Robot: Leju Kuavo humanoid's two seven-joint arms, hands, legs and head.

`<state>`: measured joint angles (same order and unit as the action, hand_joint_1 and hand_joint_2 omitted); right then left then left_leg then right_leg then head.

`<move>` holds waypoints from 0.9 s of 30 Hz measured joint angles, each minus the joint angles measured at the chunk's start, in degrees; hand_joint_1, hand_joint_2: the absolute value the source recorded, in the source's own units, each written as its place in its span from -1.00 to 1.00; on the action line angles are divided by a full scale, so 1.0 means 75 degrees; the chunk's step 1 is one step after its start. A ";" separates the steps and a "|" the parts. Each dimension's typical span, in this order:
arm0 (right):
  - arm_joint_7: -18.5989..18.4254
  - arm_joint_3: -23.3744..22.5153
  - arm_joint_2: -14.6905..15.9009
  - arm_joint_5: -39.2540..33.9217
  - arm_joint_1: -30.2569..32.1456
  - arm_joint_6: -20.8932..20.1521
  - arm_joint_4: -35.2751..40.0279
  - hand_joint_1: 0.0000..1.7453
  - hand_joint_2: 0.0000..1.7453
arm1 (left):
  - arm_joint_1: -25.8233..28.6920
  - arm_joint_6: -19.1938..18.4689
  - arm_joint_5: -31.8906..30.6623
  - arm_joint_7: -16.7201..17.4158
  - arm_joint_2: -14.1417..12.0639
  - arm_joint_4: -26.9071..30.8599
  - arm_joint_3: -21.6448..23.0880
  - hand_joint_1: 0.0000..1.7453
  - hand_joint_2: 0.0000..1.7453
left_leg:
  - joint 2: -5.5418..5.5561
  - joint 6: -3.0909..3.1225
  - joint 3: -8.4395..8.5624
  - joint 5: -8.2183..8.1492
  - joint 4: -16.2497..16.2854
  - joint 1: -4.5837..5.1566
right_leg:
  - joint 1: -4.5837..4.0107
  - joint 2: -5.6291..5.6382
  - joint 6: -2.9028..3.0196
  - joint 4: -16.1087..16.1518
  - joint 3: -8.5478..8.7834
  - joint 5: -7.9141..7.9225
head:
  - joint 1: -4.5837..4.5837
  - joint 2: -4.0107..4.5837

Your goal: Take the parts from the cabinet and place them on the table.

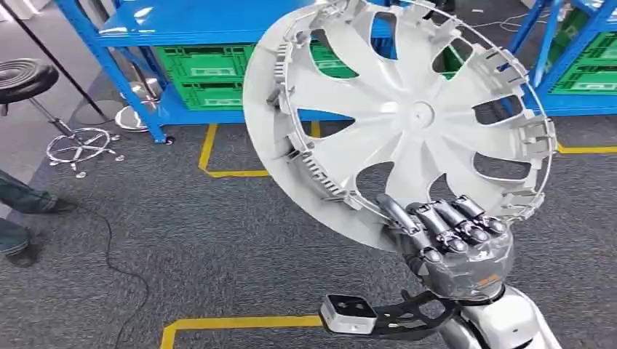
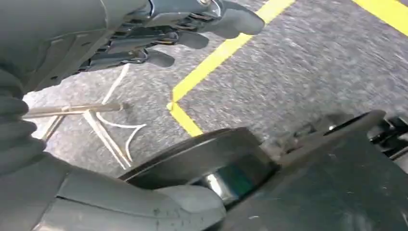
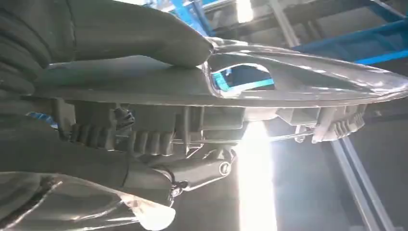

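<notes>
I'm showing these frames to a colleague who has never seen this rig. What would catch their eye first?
Most striking is the big silver wheel cover, held up in the middle of the head view by the right hand gripping its lower rim. Behind it stand blue shelves with green crates over grey carpet marked with yellow tape. The left hand hangs above the floor, holding nothing.

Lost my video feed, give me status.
Right hand grips silver plastic wheel cover by its rim, raised. Left hand holds nothing. No table in view.
</notes>
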<state>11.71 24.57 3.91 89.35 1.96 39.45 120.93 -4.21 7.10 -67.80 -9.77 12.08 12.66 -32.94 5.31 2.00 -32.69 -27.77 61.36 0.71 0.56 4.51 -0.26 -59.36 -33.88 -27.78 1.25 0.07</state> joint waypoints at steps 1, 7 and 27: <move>-0.0017 0.0018 0.0000 0.0000 -0.0017 0.0000 -0.0003 1.00 1.00 | 0.0038 0.0006 0.0009 -0.0003 0.0030 -0.0003 0.0000 -1.00 1.00 | -0.0032 0.0002 -0.0001 0.0079 -0.0105 0.0005 | 0.0022 0.0098 -0.0039 -0.0006 -0.0036 0.0028 | -0.0017 0.0000; -0.0055 0.0035 0.0015 0.0000 -0.0030 0.0003 0.0003 1.00 1.00 | -0.0004 0.0012 0.0006 0.0006 0.0067 0.0000 0.0006 -1.00 1.00 | -0.0536 0.0058 0.0248 0.0092 -0.0712 -0.0057 | -0.0010 -0.0383 -0.0266 -0.0659 -0.0517 -0.0387 | 0.0067 0.0000; -0.0052 0.0087 0.0085 0.0000 -0.0032 0.0003 -0.0026 1.00 1.00 | -0.0047 -0.0038 0.0076 -0.0055 0.0128 0.0000 0.0000 -1.00 1.00 | -0.0758 -0.0326 -0.0503 -0.1016 0.1591 -0.0053 | 0.0012 -0.0242 0.0057 0.0150 -0.0031 0.0167 | 0.0038 0.0000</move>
<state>11.32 25.22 4.55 89.35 1.71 39.47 120.74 -4.56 6.82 -67.23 -10.19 13.05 12.66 -32.94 -0.38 -0.45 -36.47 -35.39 73.29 0.31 0.65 2.70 0.16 -58.24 -34.11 -26.53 1.53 0.07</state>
